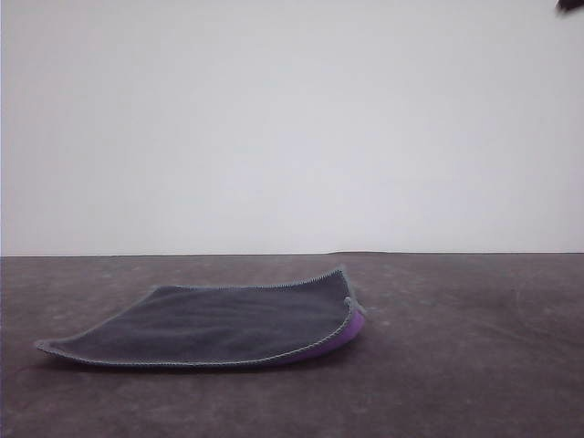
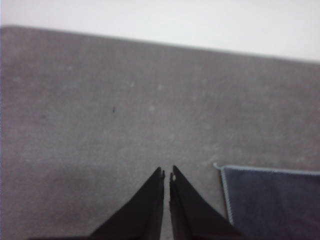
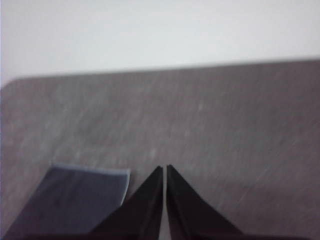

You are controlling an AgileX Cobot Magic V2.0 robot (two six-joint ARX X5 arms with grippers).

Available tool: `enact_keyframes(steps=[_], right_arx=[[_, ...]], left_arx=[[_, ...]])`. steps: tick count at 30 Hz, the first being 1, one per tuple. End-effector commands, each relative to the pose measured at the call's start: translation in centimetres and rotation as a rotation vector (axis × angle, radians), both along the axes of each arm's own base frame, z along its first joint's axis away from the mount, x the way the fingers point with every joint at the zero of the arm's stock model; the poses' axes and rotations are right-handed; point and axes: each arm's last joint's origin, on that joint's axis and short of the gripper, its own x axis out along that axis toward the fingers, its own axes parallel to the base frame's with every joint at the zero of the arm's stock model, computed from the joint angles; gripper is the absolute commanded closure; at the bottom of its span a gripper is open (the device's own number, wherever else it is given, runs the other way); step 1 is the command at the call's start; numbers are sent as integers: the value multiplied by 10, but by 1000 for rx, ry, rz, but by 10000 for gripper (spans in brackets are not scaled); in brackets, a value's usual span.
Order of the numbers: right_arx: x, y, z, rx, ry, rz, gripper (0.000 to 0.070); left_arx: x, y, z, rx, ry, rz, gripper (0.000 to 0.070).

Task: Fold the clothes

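Observation:
The clothes [image 1: 228,327] are one small cloth lying folded on the dark table, dark grey face up, with a purple strip showing along its right edge. In the left wrist view a grey corner of the clothes [image 2: 275,200] lies just beside my left gripper [image 2: 167,175], which is shut with nothing between its black fingers and held above the table. In the right wrist view my right gripper [image 3: 164,169] is also shut and empty, with a corner of the clothes [image 3: 80,197] a short way off to its side.
The dark grey-brown table [image 1: 456,365] stretches around the cloth, ending at a far edge against a plain white wall [image 1: 292,128]. A small dark part shows at the top right corner of the front view [image 1: 571,5].

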Motion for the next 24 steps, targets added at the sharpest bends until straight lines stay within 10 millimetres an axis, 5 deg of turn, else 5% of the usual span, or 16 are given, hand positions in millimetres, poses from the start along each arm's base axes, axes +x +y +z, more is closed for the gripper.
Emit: enact_keyframes(steps=[1,12,24], right_arx=[[14,3,-5,-9,36,40,693],[70,32,-71,-3,325,239,693],[87,53,-106,-31,457,317,694]], left_arx=[[9,0,5,27,3,-14,695],[50,-6,-37,-43,246,-177,695],[73,-13,-79,-182,452,-384,695]])
